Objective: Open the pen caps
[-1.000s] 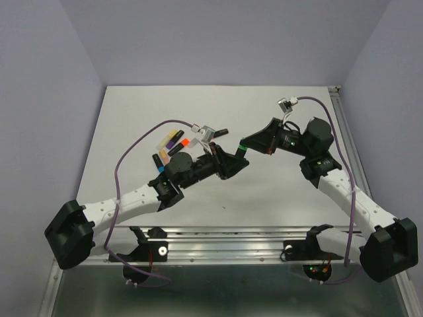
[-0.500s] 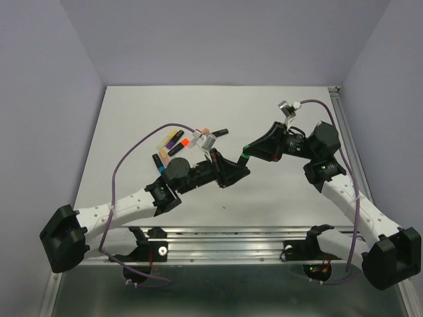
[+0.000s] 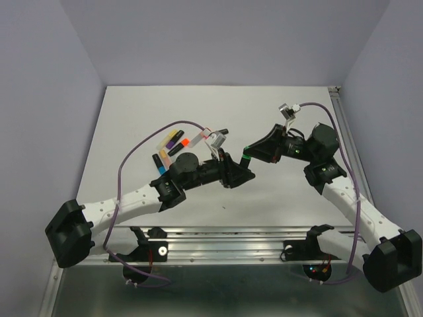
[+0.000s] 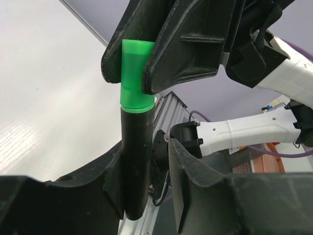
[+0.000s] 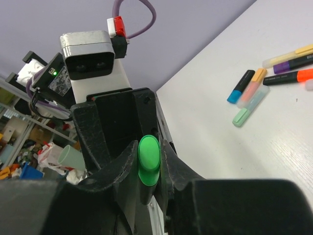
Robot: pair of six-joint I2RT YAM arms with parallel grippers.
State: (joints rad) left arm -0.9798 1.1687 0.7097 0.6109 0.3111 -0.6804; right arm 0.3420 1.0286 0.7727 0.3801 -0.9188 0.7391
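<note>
Grippers meet in the air above the middle of the table [image 3: 132, 112]. The left gripper [image 3: 244, 173] is open around a black pen body [image 4: 136, 156], which stands upright in the left wrist view. The right gripper [image 3: 248, 152] is closed on the green cap [image 4: 136, 73] at that pen's top end. Cap and body touch, with no gap showing between them. Farther back, just past the left arm, other pens [image 3: 173, 142] lie in a loose cluster on the tabletop.
</note>
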